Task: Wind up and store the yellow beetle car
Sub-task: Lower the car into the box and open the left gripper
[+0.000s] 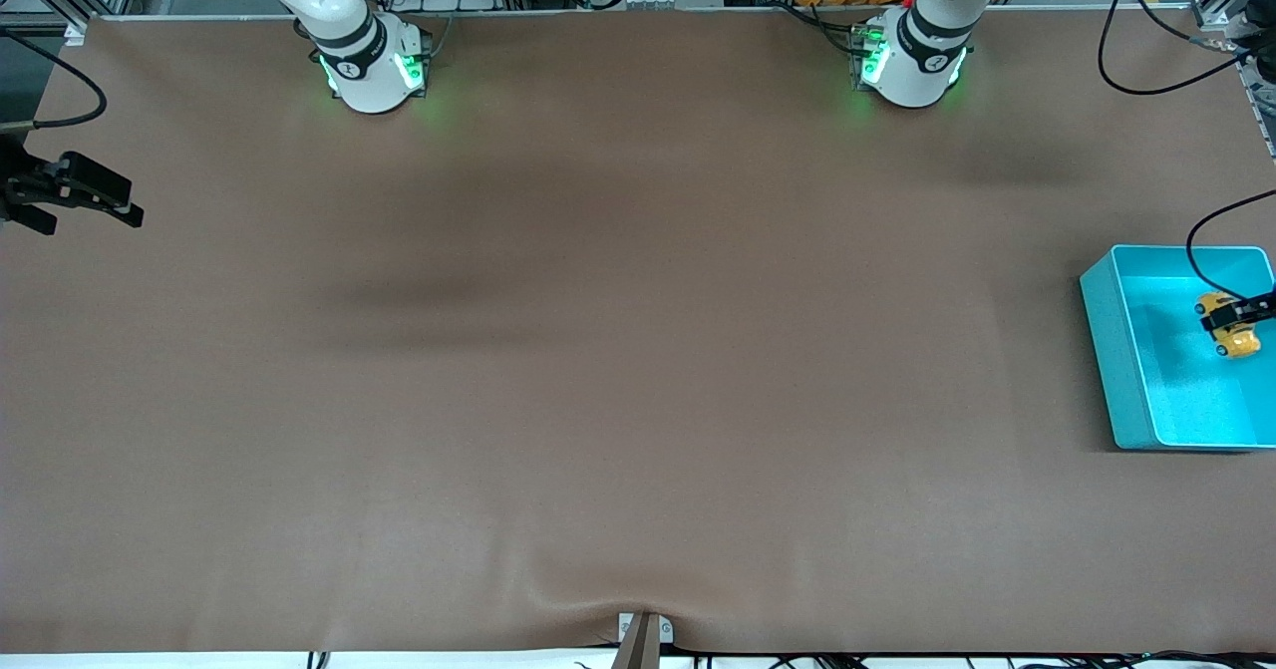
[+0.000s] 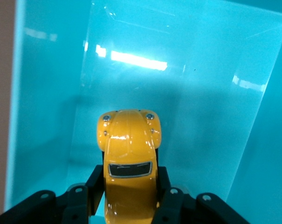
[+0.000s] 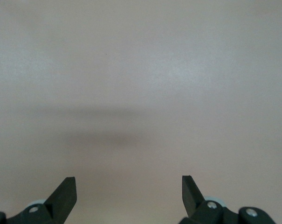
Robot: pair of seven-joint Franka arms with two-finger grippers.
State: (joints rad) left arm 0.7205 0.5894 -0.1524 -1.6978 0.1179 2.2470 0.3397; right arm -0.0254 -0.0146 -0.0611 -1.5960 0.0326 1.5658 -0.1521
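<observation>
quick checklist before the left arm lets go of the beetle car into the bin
1. Left claw shut on the yellow beetle car: ok.
2. Car over the inside of the turquoise bin, not its rim: ok.
3. Nothing else showing in the bin under the car: ok.
4. Car low enough to touch the bin floor: no.
5. Right claw open and holding nothing, waiting at the right arm's end of the table: ok.
6. Car wound up: cannot tell.

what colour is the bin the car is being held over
Turquoise; the bin shows best in the front view, the yellow beetle car above it.
</observation>
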